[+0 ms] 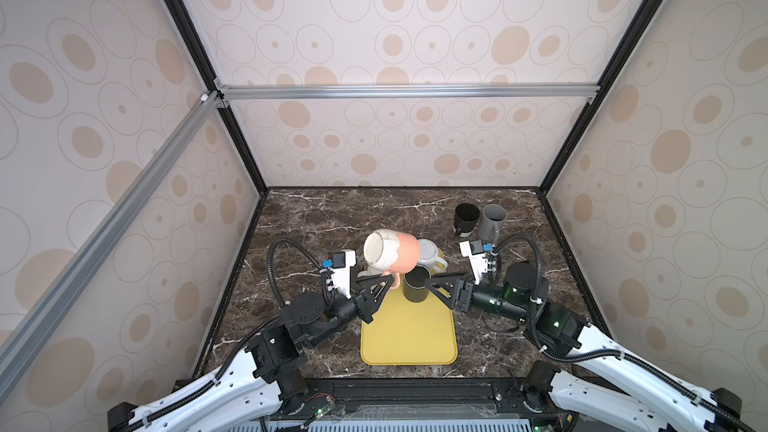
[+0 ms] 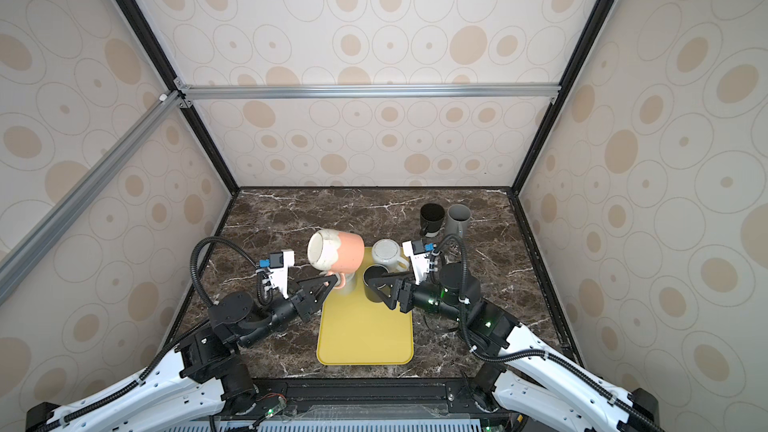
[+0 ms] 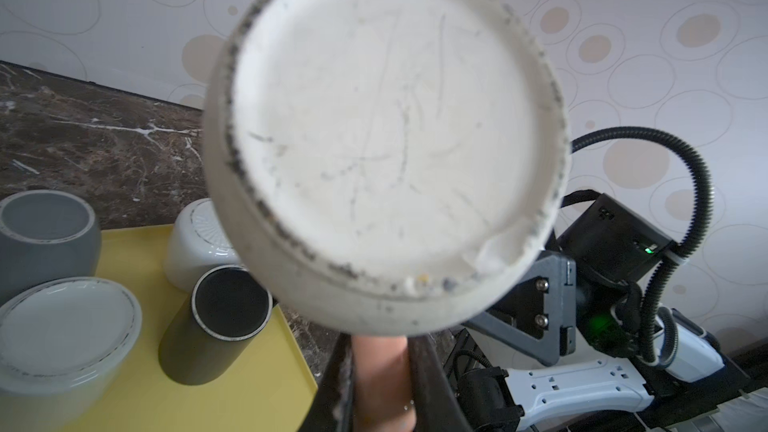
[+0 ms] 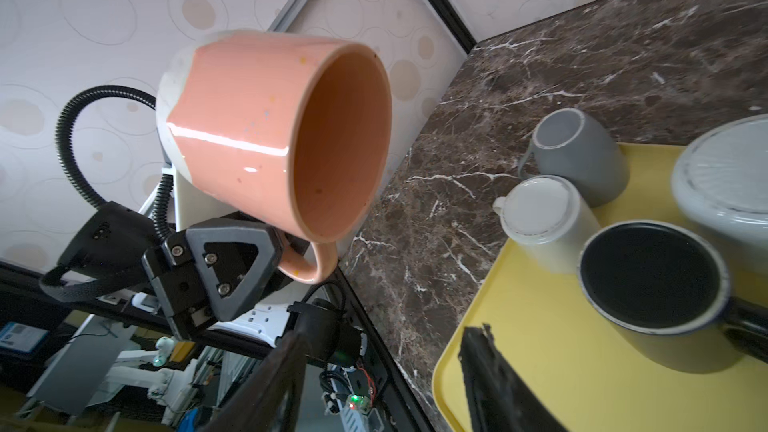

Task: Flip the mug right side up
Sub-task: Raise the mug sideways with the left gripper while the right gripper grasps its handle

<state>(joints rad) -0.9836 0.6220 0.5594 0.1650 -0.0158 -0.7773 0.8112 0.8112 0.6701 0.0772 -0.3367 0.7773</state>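
The pink mug (image 1: 390, 253) (image 2: 334, 255) hangs in the air on its side above the far left corner of the yellow tray (image 1: 409, 338). Its white base (image 3: 386, 139) faces the left wrist camera and its open mouth (image 4: 340, 151) faces the right arm. My left gripper (image 1: 390, 281) (image 2: 332, 283) (image 3: 380, 367) is shut on the mug's handle, which points down. My right gripper (image 1: 432, 288) (image 2: 376, 284) (image 4: 382, 338) stands open and empty to the right of the mug, apart from it, over the tray.
On the tray stand an upside-down black mug (image 1: 415, 286) (image 4: 652, 280), an upside-down white mug (image 1: 430, 255), and a small white mug (image 4: 544, 209) and a grey mug (image 4: 577, 147), both upside down. Upright black (image 1: 465, 218) and grey (image 1: 492, 220) mugs stand at the back right.
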